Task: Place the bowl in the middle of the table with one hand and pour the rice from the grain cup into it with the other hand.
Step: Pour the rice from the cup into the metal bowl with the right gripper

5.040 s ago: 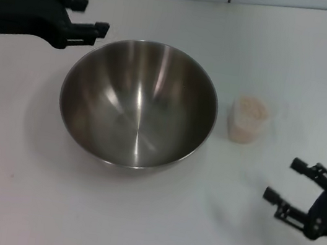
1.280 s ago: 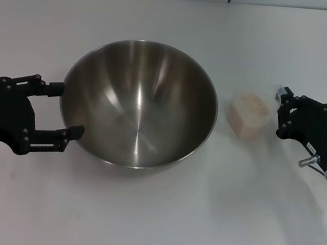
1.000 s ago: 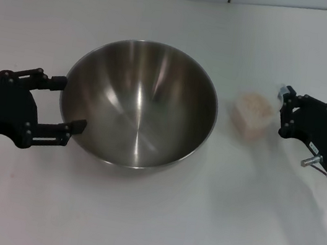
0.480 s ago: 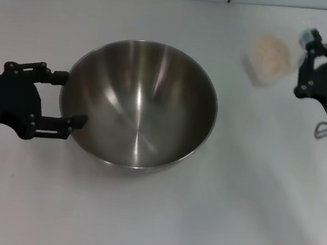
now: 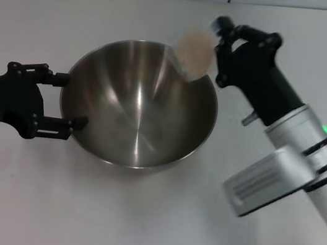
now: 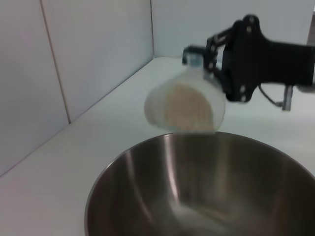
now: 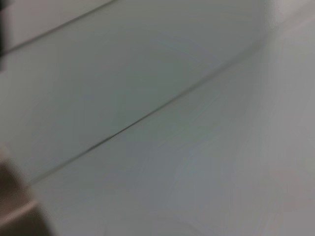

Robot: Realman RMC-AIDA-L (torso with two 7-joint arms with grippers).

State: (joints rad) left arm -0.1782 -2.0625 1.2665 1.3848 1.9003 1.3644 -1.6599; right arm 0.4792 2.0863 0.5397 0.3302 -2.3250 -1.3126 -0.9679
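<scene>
When you look from the head view, the steel bowl [image 5: 140, 103] sits mid-table [image 5: 135, 218], its brushed inside bare, and the left gripper [image 5: 60, 100] spreads its fingers around the left rim. Your right gripper [image 5: 221, 47] is clamped on the grain cup [image 5: 194, 54], tipped on its side over the bowl's far right rim, rice [image 5: 192, 49] packed inside. From the left wrist view you see the cup's mouth facing the bowl. Your right wrist view shows mostly the tiled wall [image 7: 147, 73].
</scene>
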